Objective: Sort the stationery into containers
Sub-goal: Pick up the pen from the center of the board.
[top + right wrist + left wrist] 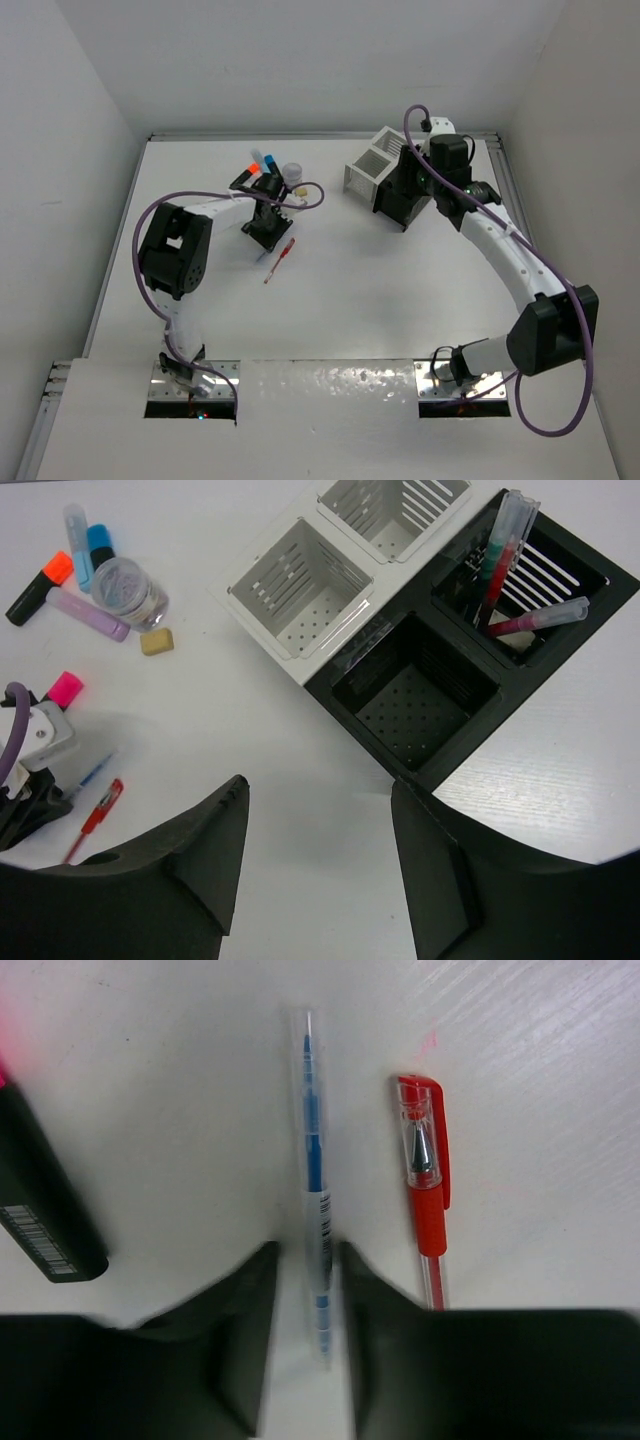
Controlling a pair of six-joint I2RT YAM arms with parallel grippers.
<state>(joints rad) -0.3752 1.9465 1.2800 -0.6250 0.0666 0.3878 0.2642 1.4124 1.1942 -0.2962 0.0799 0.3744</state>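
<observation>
Clear pen (315, 1190): we see it lying flat on the table (150, 1060), one end between the left gripper's (308, 1256) fingers.
Left gripper: narrow around the pen; the view is blurred, so we cannot tell whether it pinches.
Red pen (428, 1180): just beside, parallel.
Black highlighter (45, 1200): on the other side, apart.
Right gripper (320, 800): wide, holding nothing, above the black box (410, 705).
Black box: we see three pens (505, 545) tilted in one compartment.
White box (290, 565): joined to it.

Nothing legible: barcode label (40, 1240) on black-bodied highlighter (38, 1175), another on clear pen (313, 1150).
</observation>
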